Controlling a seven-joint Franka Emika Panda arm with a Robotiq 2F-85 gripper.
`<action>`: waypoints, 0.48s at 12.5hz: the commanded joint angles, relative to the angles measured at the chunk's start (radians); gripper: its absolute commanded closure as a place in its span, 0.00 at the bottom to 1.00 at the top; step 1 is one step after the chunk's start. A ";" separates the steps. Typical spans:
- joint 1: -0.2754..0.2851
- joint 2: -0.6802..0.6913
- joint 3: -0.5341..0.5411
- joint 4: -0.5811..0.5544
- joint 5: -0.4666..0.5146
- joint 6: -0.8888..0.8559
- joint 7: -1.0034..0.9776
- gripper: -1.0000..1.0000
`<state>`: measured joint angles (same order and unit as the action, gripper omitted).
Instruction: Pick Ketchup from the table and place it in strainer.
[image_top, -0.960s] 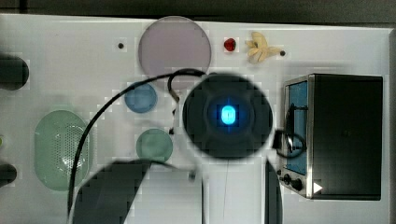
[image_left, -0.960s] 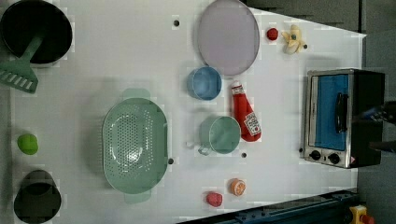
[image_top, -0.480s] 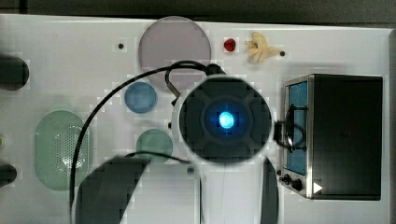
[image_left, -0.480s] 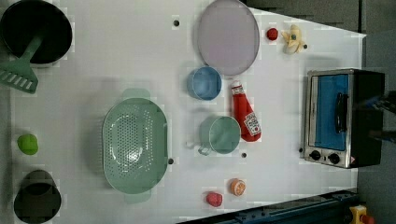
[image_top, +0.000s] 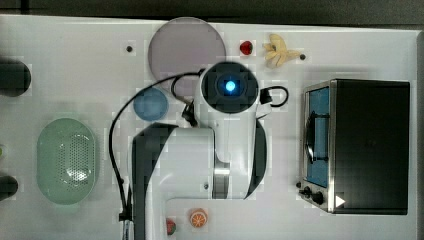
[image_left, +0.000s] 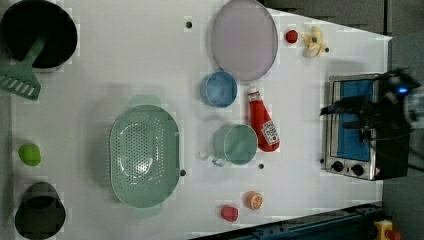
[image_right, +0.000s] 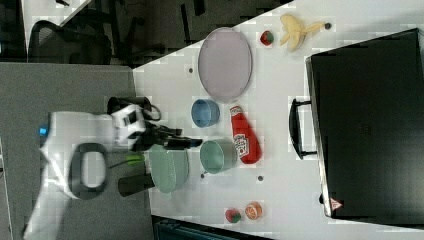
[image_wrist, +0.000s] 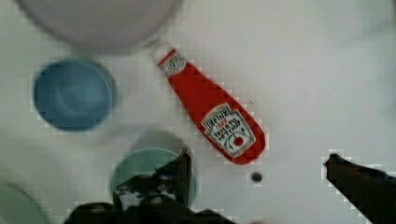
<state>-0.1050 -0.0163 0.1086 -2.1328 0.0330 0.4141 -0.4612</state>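
The Ketchup (image_left: 262, 122) is a red bottle with a white cap and label, lying flat on the white table beside the blue cup (image_left: 218, 89) and the teal cup (image_left: 236, 145). It also shows in the right view (image_right: 243, 135) and close up in the wrist view (image_wrist: 212, 116). My gripper (image_wrist: 259, 162) hangs open above the table, nothing between its dark fingers (image_wrist: 183, 165), with the bottle's wide end near the gap. The arm (image_top: 230, 86) covers the bottle in the top view. The mint-green oval strainer (image_left: 144, 155) sits empty toward the left view's left.
A lilac plate (image_left: 244, 39) lies by the bottle's cap. A toaster oven (image_top: 370, 145) stands at the top view's right. A small red fruit (image_left: 291, 36), a banana (image_left: 314, 42), an orange slice (image_left: 254, 200), a strawberry (image_left: 229, 213) and a black pot (image_left: 37, 32) lie around.
The arm's hand has shifted toward the top view's top and looks smaller there. In the left view it has come further in from the right edge. The Ketchup has not moved.
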 joint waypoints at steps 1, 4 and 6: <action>-0.012 -0.041 0.040 -0.053 -0.003 0.103 -0.417 0.00; -0.011 -0.033 0.040 -0.169 -0.003 0.235 -0.512 0.00; -0.011 -0.019 0.041 -0.238 -0.003 0.323 -0.511 0.00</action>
<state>-0.0953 -0.0233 0.1455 -2.3457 0.0300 0.6924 -0.8765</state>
